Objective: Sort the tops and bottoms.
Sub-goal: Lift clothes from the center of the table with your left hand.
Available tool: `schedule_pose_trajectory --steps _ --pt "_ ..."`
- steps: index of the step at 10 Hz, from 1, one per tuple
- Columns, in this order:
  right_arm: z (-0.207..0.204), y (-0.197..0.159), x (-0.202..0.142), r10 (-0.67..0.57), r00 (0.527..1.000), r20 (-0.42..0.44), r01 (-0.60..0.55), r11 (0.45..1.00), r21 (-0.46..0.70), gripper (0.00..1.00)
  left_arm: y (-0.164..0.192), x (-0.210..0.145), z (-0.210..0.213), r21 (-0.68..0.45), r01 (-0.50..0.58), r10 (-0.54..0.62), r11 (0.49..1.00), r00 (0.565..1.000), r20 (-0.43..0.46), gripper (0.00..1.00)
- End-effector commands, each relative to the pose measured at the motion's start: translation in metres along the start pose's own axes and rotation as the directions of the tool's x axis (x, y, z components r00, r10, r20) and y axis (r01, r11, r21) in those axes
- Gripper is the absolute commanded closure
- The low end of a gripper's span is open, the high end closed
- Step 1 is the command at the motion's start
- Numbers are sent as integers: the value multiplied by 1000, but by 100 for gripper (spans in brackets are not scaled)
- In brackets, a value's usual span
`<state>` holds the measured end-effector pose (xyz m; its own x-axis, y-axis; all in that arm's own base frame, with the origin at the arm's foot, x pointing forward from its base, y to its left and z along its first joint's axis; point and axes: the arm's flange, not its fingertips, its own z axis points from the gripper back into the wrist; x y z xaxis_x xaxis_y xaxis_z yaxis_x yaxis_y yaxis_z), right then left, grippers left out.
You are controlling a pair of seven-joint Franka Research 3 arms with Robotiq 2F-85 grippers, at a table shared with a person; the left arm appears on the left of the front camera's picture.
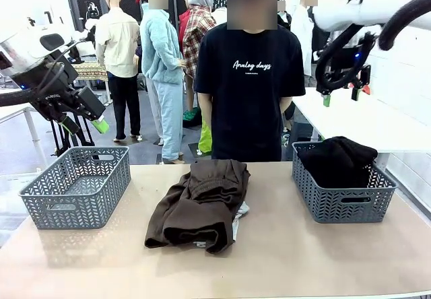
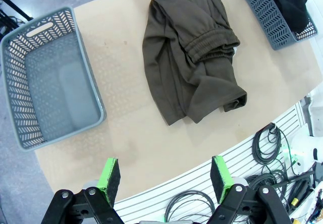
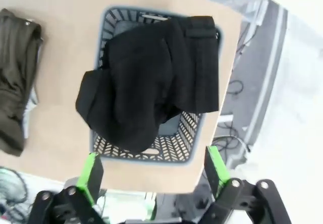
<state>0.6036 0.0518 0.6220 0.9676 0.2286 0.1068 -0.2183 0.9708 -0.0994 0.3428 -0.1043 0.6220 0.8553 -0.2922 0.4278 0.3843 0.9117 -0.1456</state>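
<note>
Both raised above table: left fingers, right fingers apart, empty.

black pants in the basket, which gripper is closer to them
Right. The right gripper hangs above the black pants; the left gripper is across the table, near the other basket.

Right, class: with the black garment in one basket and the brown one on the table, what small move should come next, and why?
Probably lower the right arm's open jaws onto the brown bottoms mid-table. The black bottoms already lie in the right basket, on that arm's side, so the brown pair likely belongs there too, and both pairs of jaws hang open and empty.
</note>
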Motion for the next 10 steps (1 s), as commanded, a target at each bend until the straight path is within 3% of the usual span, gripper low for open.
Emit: schedule_pose_trajectory --steps 1,3,4,7,8,9,10 --pt "2 -5 -57 72 991 110 -80 995 63 0 1 -1 2 -2 1 -1 1000 1000 1 7" --pt "13 -13 -76 171 933 315 -225 964 143 0 1 -1 2 -2 1 -1 1000 1000 1 7" --pt "8 -20 -73 230 908 351 -309 932 188 0 1 -1 2 -2 1 -1 1000 1000 1 7" --pt "7 -24 -66 356 838 414 -471 855 217 0 1 -1 2 -2 1 -1 1000 1000 1 7" --pt "2 -48 -48 300 840 451 -466 825 319 0 1 -1 2 -2 1 -1 1000 1000 1 7" --pt "10 -19 -67 305 863 403 -406 893 194 0 1 -1 2 -2 1 -1 1000 1000 1 7" --pt "10 -19 -67 305 863 403 -406 893 194 0 1 -1 2 -2 1 -1 1000 1000 1 7"
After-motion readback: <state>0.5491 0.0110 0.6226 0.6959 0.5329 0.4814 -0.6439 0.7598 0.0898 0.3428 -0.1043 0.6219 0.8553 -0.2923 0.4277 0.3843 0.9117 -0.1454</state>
